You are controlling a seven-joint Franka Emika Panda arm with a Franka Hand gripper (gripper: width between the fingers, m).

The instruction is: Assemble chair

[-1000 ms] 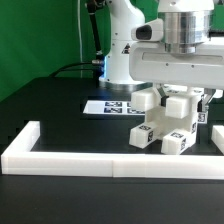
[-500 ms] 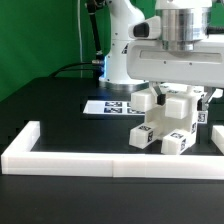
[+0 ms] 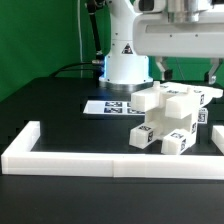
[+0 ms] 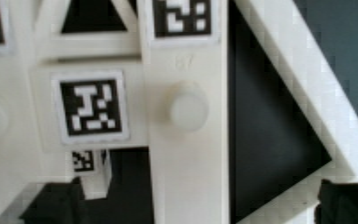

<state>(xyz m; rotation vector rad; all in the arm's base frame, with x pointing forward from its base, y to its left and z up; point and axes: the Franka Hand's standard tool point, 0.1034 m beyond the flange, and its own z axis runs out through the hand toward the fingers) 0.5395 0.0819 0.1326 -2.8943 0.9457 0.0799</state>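
Quick update from my remote seat: the fingers (image 3: pixel 161 68) are hanging spread wide and gripping nothing. Nothing is sitting between them but air. The chair (image 3: pixel 168 120) is sitting on the desk (image 3: pixel 50 105) directly below the fingers, well clear of the tips, as a part-built cluster of blocky white pieces. Below the fingers and off toward the exterior view's left, the marker board (image 3: pixel 105 107) is lying flat. The long white border rail (image 3: pixel 60 152) is running across the desk, lower again and closer to the camera than the fingers.

The wrist view is showing me a close-up of flat white chair faces with a square tag (image 4: pixel 91 103) and a small round peg (image 4: pixel 190 105). I can't tell from it which piece is which.

On handling, I'm guessing these parts are light and stiff, with a matte skin that shouldn't be too slippery. The whole cluster probably isn't locked together firmly, so I'm expecting it to shift or pop apart if it gets nudged sideways. I'm thinking the safest hold is across two flat parallel faces of a blocky piece, squarely between the fingers. The thin ladder-like bars look easier to twist or snap.
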